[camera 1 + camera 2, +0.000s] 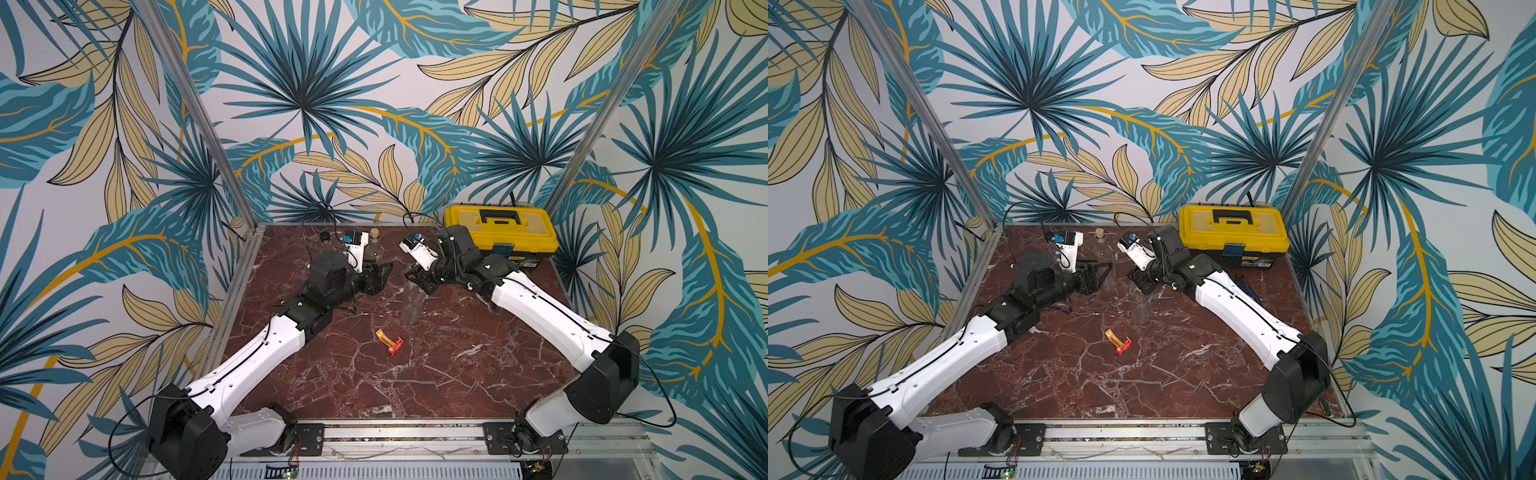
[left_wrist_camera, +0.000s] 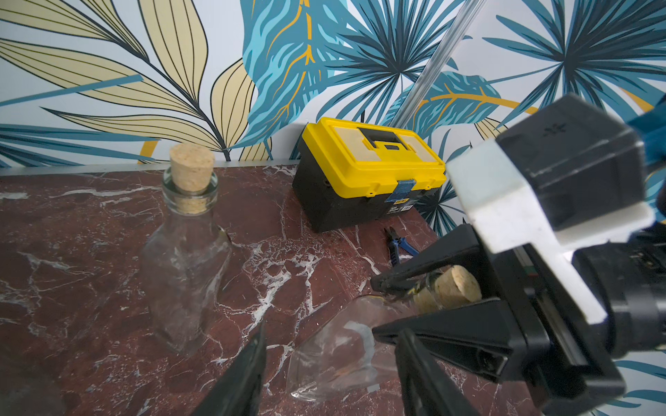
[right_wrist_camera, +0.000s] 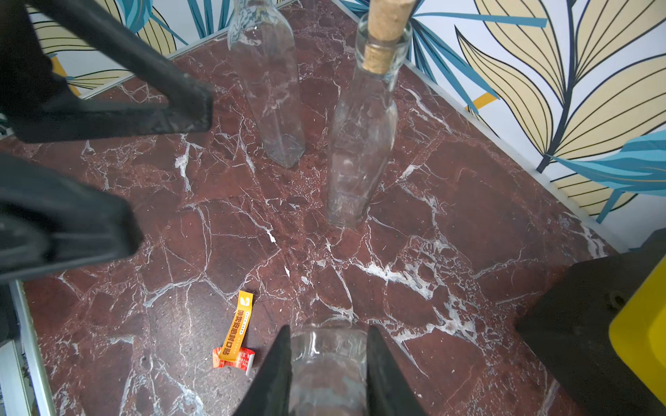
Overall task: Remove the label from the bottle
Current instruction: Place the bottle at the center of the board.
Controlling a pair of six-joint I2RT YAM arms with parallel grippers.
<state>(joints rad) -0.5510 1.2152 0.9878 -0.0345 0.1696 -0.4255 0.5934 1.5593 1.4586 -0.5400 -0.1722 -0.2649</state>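
We see the right gripper (image 3: 329,329) pinching the clear glass bottle (image 1: 412,303) at its corked neck, one finger pressed to either side of the glass. The bottle's base is down near the middle of the marble table (image 1: 457,374), though we cannot tell whether it touches. The left gripper (image 2: 331,331) hangs just beside the bottle with its jaws spread, gripping nothing. The orange-and-red label (image 1: 390,341) lies crumpled on the table, apart from the bottle on the side nearer the arm bases, and a second corked bottle (image 1: 376,245) and a yellow toolbox (image 1: 500,230) stand at the back.
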